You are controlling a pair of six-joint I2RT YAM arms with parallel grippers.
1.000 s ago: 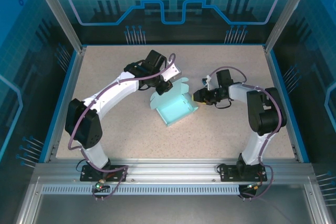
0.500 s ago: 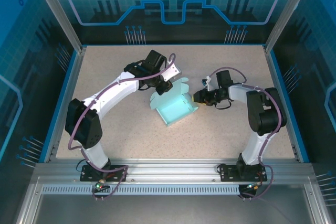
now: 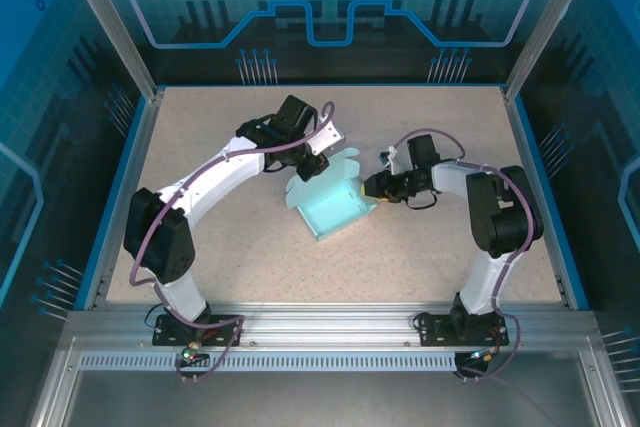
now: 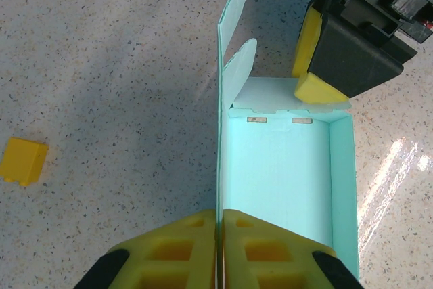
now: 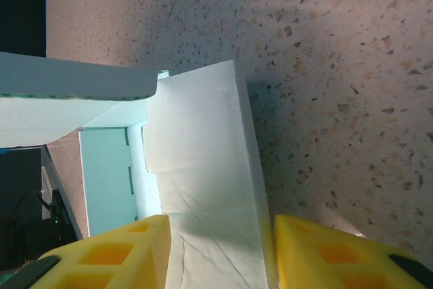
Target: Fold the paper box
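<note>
Jaws of the left gripper (image 4: 218, 225) are clamped on the raised lid of the box (image 4: 284, 181), which sits open-topped mid-desk (image 3: 420, 267). Right gripper (image 5: 220, 229) jaws stand apart astride an end flap; contact is unclear, and the frame edge cuts the finger bases off.

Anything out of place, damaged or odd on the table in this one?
A small yellow bit lies loose on the table, well apart from the paper box. The box's white flap in the right wrist view shows faint diagonal wrinkles. Nothing else stands out.
</note>
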